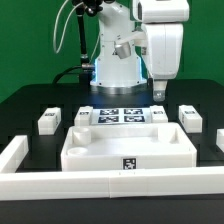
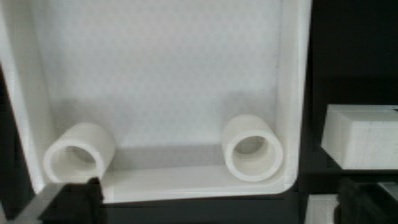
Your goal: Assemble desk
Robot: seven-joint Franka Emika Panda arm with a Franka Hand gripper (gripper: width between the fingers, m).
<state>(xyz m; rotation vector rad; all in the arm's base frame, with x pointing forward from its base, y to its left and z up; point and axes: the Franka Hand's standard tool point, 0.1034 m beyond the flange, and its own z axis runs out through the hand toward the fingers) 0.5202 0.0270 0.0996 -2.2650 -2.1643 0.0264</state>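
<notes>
- we see the claw (image 1: 159, 95) released and empty, above the tabletop panel (image 1: 128, 148)'s far rim.
- the panel lies on the worktop (image 1: 30, 100), near rim just behind the border wall (image 1: 110, 185).
- legs (image 1: 189, 119) stand apart at its far side, with dark gaps between them.

We've got the tool (image 1: 160, 93) hanging open over the back of the tabletop panel (image 1: 128, 146), gripping nothing. The panel sits rim-up on the black bench (image 1: 30, 100), border wall (image 1: 110, 186) just in front, marker board (image 1: 120, 114) behind. One leg (image 1: 50, 121) lies toward the exterior view's left, another leg (image 1: 189, 118) toward its right.
</notes>
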